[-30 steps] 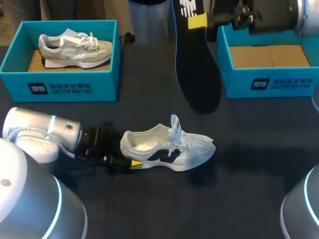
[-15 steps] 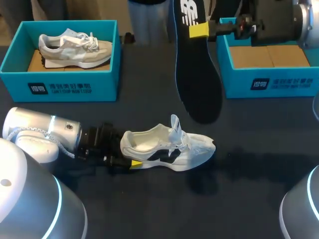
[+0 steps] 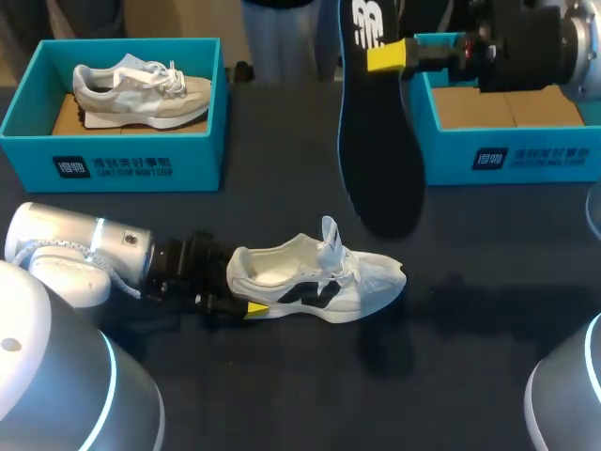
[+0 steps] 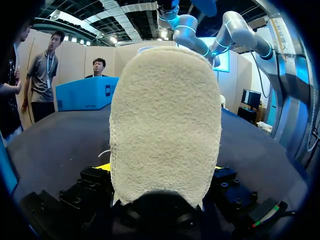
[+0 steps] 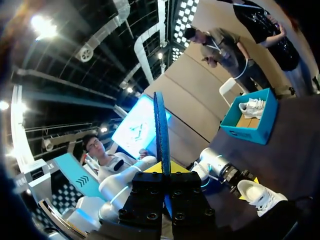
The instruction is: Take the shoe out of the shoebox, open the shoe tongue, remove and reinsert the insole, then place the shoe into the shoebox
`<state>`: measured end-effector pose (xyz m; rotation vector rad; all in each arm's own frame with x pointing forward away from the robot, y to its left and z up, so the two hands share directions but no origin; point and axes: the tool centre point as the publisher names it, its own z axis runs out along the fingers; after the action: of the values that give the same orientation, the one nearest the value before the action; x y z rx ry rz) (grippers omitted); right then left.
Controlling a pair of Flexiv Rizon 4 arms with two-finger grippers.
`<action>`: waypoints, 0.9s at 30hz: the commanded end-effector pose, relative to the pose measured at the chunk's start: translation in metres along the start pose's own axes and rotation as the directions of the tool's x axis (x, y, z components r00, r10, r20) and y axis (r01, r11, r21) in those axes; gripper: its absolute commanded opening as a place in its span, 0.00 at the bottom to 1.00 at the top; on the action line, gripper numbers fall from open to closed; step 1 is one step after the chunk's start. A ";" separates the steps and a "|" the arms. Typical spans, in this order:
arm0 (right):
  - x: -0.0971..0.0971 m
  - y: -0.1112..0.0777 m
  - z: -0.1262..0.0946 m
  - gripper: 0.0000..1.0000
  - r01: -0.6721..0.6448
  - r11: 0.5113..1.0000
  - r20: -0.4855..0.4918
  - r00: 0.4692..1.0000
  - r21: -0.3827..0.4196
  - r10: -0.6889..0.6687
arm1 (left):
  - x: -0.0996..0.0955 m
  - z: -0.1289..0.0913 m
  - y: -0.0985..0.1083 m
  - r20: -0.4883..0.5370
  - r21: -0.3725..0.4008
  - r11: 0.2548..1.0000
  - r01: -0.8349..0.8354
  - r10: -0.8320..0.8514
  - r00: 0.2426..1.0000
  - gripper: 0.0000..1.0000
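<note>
Two open shoeboxes stand at the far side of the dark cloth-covered desk [image 3: 282, 395], well apart. The left teal shoebox [image 3: 113, 162] holds a grey suede sneaker [image 3: 141, 89] lying on its side, and the right teal shoebox [image 3: 507, 155] shows only its brown card floor. Between them and nearer the robot, the white sneaker with a black side mark [image 3: 315, 272] sits upright on the desk, toe toward the right, its tongue pulled up and its inside bare. The left end effector [image 3: 246, 291] lies low on the desk and pinches the white sneaker at the heel. One yellow tip shows on the near side, and in the left wrist view the pale heel [image 4: 165, 130] fills the space between the fingers and blocks nearly everything ahead.

The right end effector [image 3: 383, 56] is up in the air by the right teal shoebox's left wall, pressed onto the upper end of the long black insole [image 3: 380, 160]. The black insole hangs down clear of the desk and stands edge-on between the fingers in the right wrist view [image 5: 161, 135]. From the head view it hides part of that box's corner.

Compared with a second ago, the right end effector and black insole have drifted slightly rightward and nearer the robot, while the white sneaker and left arm are unmoved
</note>
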<state>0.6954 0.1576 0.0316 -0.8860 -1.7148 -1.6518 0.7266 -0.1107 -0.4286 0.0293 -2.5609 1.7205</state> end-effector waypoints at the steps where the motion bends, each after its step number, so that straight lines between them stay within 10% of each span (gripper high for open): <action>1: 0.007 -0.010 0.003 0.00 -0.009 1.000 0.012 1.000 -0.003 0.009 | 0.000 0.006 0.003 -0.001 -0.004 1.000 0.001 -0.001 1.000 0.00; 27: 0.027 -0.041 0.023 0.00 -0.015 1.000 0.031 0.999 -0.002 0.015 | 0.000 0.006 0.003 -0.001 -0.004 1.000 0.001 -0.001 1.000 0.00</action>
<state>0.6519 0.1809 0.0295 -0.9266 -1.7275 -1.6235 0.7267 -0.1106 -0.4287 0.0294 -2.5610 1.7205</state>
